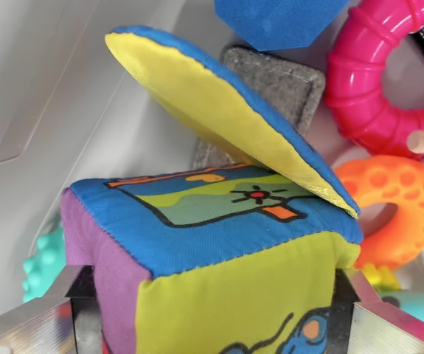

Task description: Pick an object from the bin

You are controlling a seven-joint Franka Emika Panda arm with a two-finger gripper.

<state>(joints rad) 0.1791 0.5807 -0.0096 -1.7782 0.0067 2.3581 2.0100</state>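
Observation:
A soft fabric cube (219,251) fills the lower middle of the wrist view, with a blue top panel, a purple side and a yellow-green front. A yellow and blue fabric flap (219,110) stands open above it. My gripper (212,310) is shut on the cube: one metal finger (42,317) presses its purple side at the wrist view's left, the other (388,321) its side at the wrist view's right. The fingertips are visible on either side of the cube.
The bin's pale wall (42,110) runs along the wrist view's left. Behind the cube lie a grey felt square (285,85), a blue block (278,21), a pink ring (366,88), an orange ring (396,206) and a teal bumpy toy (43,262).

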